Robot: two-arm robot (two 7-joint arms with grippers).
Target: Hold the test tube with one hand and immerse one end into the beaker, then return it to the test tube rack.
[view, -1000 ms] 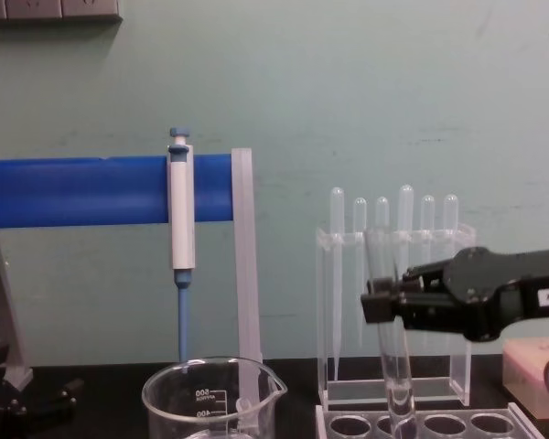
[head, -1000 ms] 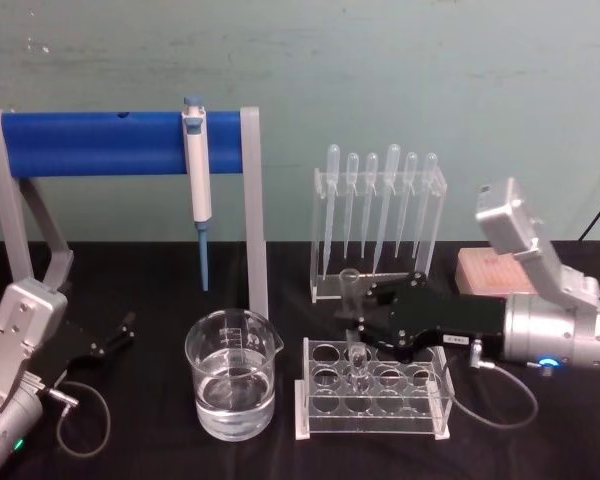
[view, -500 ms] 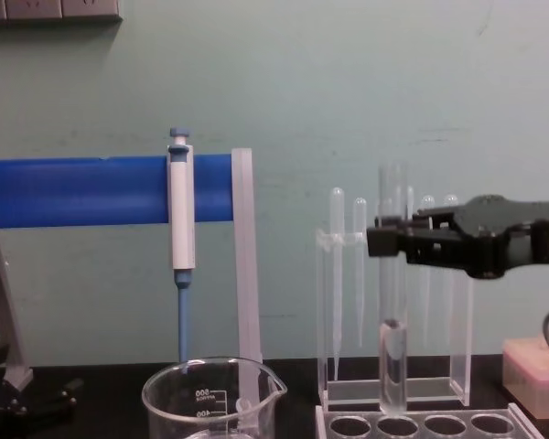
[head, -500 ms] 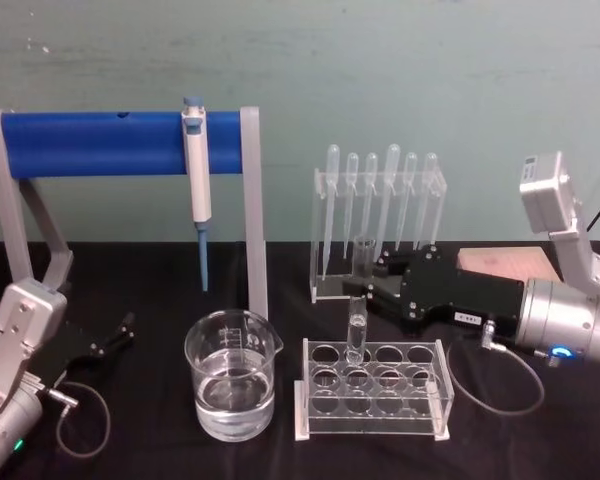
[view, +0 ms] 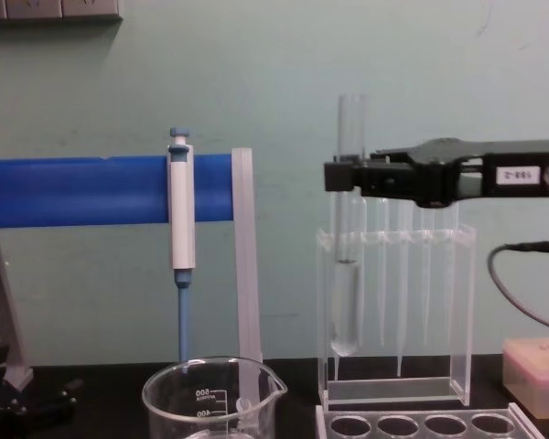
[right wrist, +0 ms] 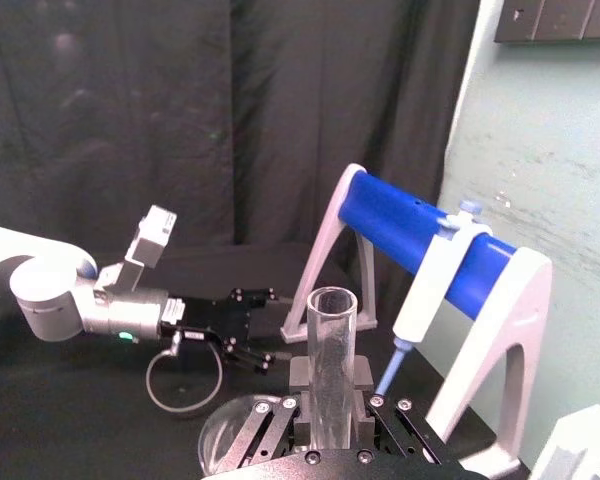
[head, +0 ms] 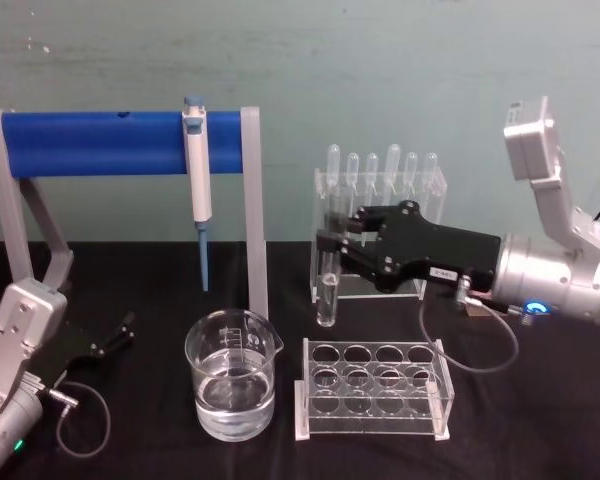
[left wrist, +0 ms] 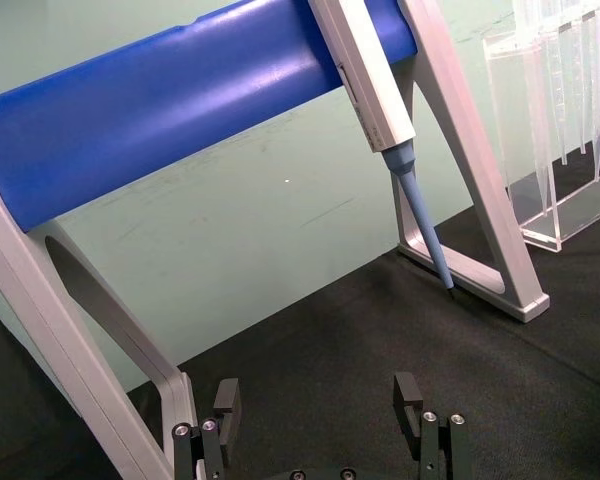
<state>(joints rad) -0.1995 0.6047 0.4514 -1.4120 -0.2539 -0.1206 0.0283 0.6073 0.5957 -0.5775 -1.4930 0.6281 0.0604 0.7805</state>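
My right gripper (head: 332, 238) is shut on the test tube (head: 327, 285), a clear glass tube hanging upright in the air. The tube (view: 347, 302) is above the table, by the left end of the clear tube rack (head: 372, 392) and to the right of the beaker (head: 232, 378). The beaker holds water, and its rim (view: 212, 389) is left of the tube's bottom end. From the right wrist camera the tube's open top (right wrist: 330, 345) stands between the fingers. My left gripper (left wrist: 318, 410) rests open on the table at the far left (head: 115, 335).
A blue-barred stand (head: 120, 143) with a white-and-blue pipettor (head: 197, 170) hanging from it stands behind the beaker. A clear holder of plastic pipettes (head: 380, 215) is behind my right gripper. A pink box (view: 535, 375) sits at the right. A cable (head: 475, 350) loops under the right wrist.
My right gripper has lifted the test tube out of the rack and carried it up and to the left, toward the beaker. The left arm has not moved.
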